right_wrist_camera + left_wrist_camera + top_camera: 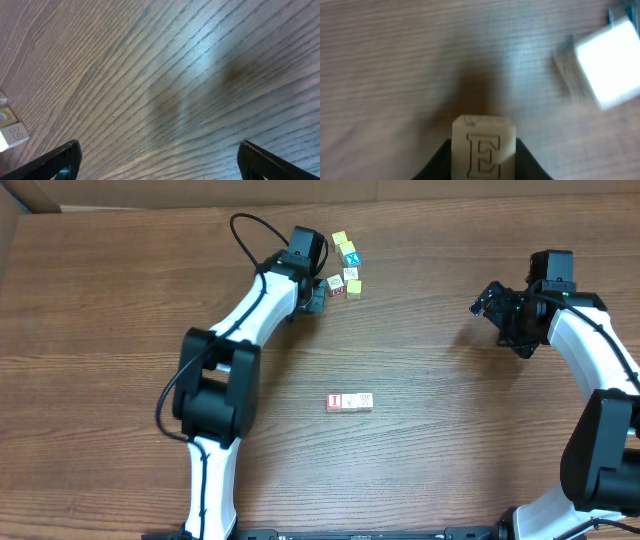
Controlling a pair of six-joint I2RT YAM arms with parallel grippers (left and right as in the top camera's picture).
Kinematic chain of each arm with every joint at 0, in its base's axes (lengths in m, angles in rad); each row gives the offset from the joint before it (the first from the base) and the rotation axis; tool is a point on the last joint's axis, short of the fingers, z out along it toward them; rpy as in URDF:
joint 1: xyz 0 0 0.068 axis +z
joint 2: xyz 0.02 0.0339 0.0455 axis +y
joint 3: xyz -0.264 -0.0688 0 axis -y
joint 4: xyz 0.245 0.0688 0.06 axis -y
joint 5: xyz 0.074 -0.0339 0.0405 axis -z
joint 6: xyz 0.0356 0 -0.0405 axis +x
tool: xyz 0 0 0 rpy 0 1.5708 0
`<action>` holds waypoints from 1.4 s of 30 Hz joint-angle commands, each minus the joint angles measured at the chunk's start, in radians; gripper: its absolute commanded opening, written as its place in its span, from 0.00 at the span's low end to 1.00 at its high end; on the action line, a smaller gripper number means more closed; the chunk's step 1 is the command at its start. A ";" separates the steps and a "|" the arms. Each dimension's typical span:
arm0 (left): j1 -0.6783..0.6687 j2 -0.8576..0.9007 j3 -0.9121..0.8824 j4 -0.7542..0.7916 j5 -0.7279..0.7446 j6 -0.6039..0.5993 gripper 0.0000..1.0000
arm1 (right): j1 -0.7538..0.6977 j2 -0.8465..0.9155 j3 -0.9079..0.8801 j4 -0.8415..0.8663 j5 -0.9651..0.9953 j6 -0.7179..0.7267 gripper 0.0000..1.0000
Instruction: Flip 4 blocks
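We're working the far side of the wood counter [120, 300]. Left arm [250, 305] is sitting stretched out to the cluster of cubes [348, 265] near the far edge. Right arm [590, 340] is hanging well apart on the right, with the right gripper [159, 147] standing wide open over bare wood and holding nothing; we're not needing it for this step. Row of three blocks [349, 402], red one at its left end, is lying mid-counter, touching side by side. We're reading those as handled and this one as the fourth, but that's a guess. Left gripper [483, 145] is sitting almost shut around the E block [482, 156], fingers [437, 167] flanking both sides and looking like they're touching. We're not able to tell whether the block is off the counter. Step in hand, as we're judging it: carry the gripped block to the row of three, set it down. To do it well, we're wanting the pads square on opposite faces with the block centred, since a tiny smooth wooden cube is likely going to twist out of a corner grip. We're lifting straight up and clear before moving across, because a pale neighbour block [607, 65] is sitting near, up and right in the wrist view, and the yellow-topped cubes [340, 238] are crowding the cluster. We're setting it down flat at the end of the row, opening fully, then backing off vertically so the fingers aren't dragging it.
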 commanded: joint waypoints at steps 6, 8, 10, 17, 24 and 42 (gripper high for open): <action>0.010 -0.270 0.021 -0.447 0.100 -0.079 0.25 | 0.002 0.002 0.018 0.004 -0.005 -0.004 1.00; 0.010 -0.270 0.017 -0.544 0.120 -0.098 0.24 | 0.002 0.002 0.018 0.004 -0.005 -0.004 1.00; 0.010 -0.267 -0.014 -0.576 0.122 -0.112 0.24 | 0.002 0.002 0.018 0.004 -0.005 -0.004 1.00; 0.008 -0.267 -0.174 -0.581 0.295 -0.105 0.26 | 0.002 0.002 0.018 0.004 -0.005 -0.004 1.00; 0.009 -0.267 -0.192 -0.595 0.337 -0.105 0.59 | 0.002 0.002 0.018 0.004 -0.005 -0.004 1.00; -0.020 -0.267 -0.263 -0.649 0.207 -0.156 0.04 | 0.002 0.002 0.018 0.004 -0.005 -0.004 1.00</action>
